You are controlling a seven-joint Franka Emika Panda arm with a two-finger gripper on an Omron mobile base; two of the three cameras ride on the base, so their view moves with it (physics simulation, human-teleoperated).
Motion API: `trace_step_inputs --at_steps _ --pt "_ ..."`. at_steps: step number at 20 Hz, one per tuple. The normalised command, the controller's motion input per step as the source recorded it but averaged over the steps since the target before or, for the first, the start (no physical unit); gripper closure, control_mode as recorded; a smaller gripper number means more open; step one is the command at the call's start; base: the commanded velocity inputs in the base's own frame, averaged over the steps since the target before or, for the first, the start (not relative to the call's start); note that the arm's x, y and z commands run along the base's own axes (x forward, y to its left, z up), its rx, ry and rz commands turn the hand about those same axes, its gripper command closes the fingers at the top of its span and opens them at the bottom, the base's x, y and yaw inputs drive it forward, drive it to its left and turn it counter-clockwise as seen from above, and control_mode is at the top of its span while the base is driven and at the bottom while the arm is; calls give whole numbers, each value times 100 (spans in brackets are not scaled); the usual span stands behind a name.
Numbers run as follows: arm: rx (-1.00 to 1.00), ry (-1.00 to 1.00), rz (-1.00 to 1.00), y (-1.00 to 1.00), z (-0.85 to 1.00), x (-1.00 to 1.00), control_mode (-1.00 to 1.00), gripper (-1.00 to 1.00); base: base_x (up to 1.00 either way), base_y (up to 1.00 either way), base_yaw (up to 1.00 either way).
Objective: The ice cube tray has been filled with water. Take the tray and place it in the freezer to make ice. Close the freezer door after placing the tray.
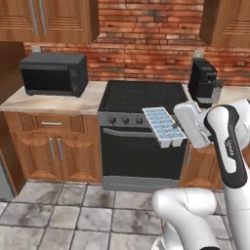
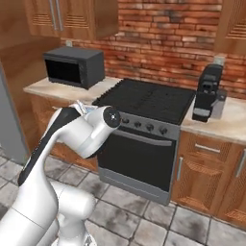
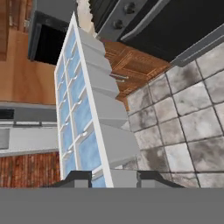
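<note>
The ice cube tray [image 1: 163, 127] hangs in the air in front of the oven door, tilted, white with two rows of cells. Pale blue water [image 3: 74, 87] fills the cells. My gripper [image 1: 181, 133] is shut on the tray's near end. In the hand view the tray [image 3: 94, 109] runs away from the gripper [image 3: 111, 178], with one dark fingertip on each side of it. A tall grey steel panel [image 2: 8, 120] at the left edge looks like part of the freezer. I cannot tell whether that panel is the freezer door. My arm hides the tray in the right base view.
A black stove with an oven [image 1: 139, 146] stands straight ahead. A dark microwave [image 1: 53, 73] sits on the counter to its left and a black coffee machine [image 1: 202, 80] to its right. Wooden cabinets [image 1: 49, 151] line the wall above a grey tiled floor [image 1: 73, 215].
</note>
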Motion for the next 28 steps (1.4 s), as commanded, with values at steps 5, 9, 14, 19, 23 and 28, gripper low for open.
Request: trace_step_inputs --at_steps 5,9,14,19,23,28 --pt "0 0 0 0 0 0 100 100 28 67 44" --pt "0 0 0 0 0 0 100 100 43 75 39" --pt "0 0 0 0 0 0 100 100 57 75 32" --pt "0 0 0 0 0 0 100 100 60 78 28" --pt "0 0 0 0 0 0 100 100 53 77 23" --pt "0 0 0 0 0 0 100 100 53 64 17"
